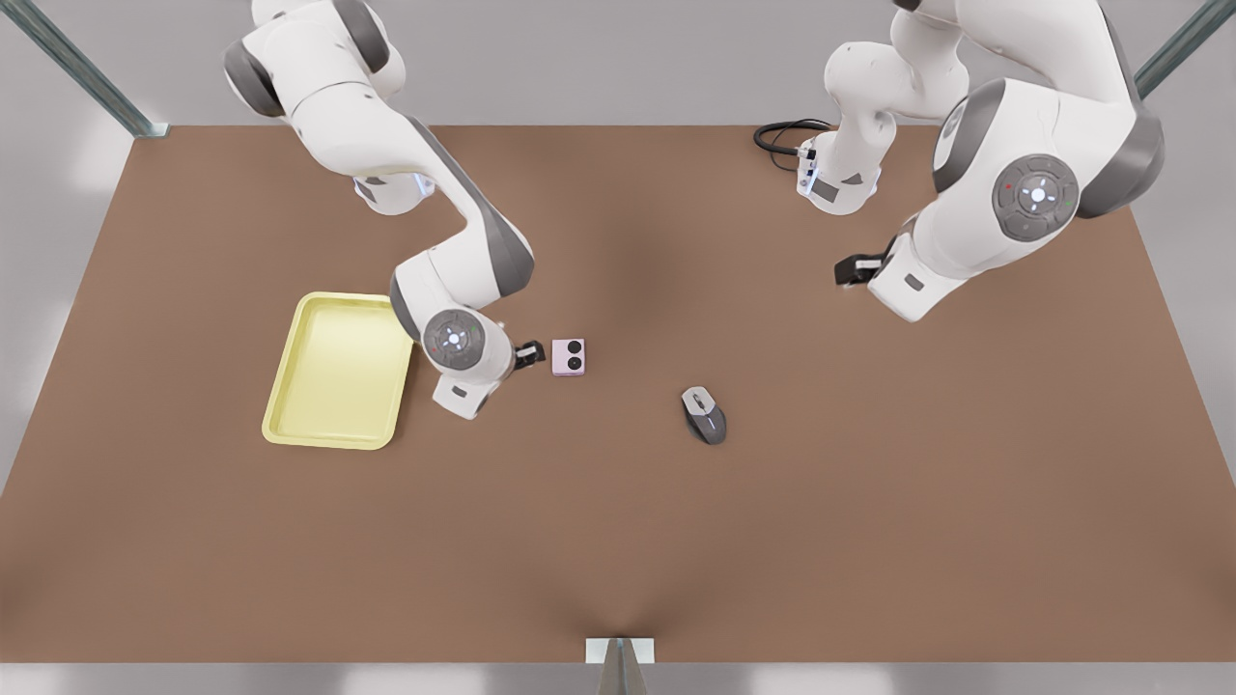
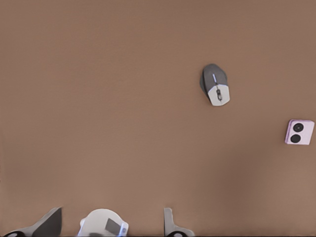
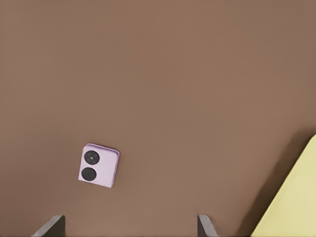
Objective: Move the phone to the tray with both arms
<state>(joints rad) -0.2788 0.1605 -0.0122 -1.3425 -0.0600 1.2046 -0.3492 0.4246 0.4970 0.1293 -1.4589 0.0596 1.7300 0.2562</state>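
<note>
The pale pink phone (image 1: pixel 568 356) lies flat on the brown table, its two black camera circles facing up. My right gripper (image 1: pixel 528 354), on the arm at the front view's left, hangs just beside the phone on the tray side. In the right wrist view its fingers (image 3: pixel 205 224) stand wide apart, open and holding nothing, with the phone (image 3: pixel 98 165) just ahead of them. The yellow tray (image 1: pixel 328 386) sits past that arm, and a corner of the tray (image 3: pixel 296 202) shows. My left gripper (image 1: pixel 855 269) waits open at the front view's right, well above the table, and sees the phone (image 2: pixel 299 132) far off.
A grey-and-black computer mouse (image 1: pixel 704 414) (image 2: pixel 216 85) lies on the table to the front view's right of the phone. A black cable (image 1: pixel 787 135) coils by the arm base at the back edge. Metal frame posts stand at the table corners.
</note>
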